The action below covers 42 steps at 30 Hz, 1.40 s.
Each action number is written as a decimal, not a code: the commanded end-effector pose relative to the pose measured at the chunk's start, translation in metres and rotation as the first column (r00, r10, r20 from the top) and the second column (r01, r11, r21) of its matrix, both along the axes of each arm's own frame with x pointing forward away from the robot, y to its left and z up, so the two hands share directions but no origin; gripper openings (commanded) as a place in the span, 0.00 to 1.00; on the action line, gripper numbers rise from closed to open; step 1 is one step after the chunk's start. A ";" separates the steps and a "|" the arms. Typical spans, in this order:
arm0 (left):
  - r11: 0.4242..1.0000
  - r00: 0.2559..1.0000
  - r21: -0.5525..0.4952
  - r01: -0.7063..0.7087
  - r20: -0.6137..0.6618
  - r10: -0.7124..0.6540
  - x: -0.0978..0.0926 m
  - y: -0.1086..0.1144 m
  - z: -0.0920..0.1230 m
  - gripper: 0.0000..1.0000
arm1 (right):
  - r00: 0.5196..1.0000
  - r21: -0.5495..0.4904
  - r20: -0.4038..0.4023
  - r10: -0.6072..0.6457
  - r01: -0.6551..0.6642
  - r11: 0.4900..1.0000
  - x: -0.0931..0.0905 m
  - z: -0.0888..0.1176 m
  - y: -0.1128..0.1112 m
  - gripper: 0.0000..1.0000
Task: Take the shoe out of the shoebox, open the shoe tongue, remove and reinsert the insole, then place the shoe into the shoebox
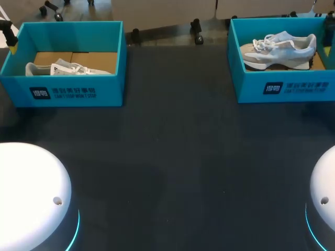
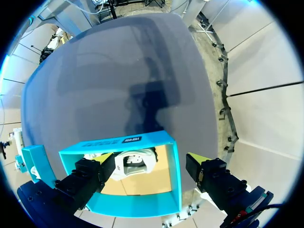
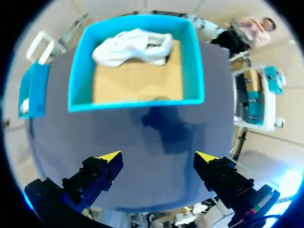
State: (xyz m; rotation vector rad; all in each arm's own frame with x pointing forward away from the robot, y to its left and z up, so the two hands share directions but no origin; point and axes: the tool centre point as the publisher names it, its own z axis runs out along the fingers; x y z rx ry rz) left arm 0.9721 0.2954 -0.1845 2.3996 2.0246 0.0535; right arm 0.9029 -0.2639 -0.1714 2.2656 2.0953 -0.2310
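Two blue shoeboxes stand at the table's far side, each holding a white and grey sneaker. The left shoebox holds the left shoe against its front wall. The right shoebox holds the right shoe sitting upright. My left gripper hangs open above the left shoebox, with that shoe below and between its fingers, untouched. My right gripper stands open over bare table, short of the right shoebox and its shoe.
The dark table stretches between and in front of the boxes. My arms' white bases sit at the near left and near right corners. The right shoebox also shows beside my left gripper.
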 end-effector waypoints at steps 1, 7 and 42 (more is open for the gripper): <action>1.000 1.000 0.003 0.001 0.003 -0.001 -0.001 0.000 0.000 1.00 | 0.998 -0.044 -0.026 -0.058 0.056 0.997 0.040 -0.004 -0.013 1.00; 1.000 1.000 0.003 0.001 0.003 -0.001 -0.001 0.000 0.000 1.00 | 0.998 -0.075 -0.016 -0.067 0.066 0.995 0.079 -0.012 -0.037 1.00; 1.000 1.000 0.003 0.001 0.003 -0.001 -0.001 0.000 0.000 1.00 | 0.976 -0.255 0.088 -0.198 0.214 0.943 0.182 -0.035 -0.035 1.00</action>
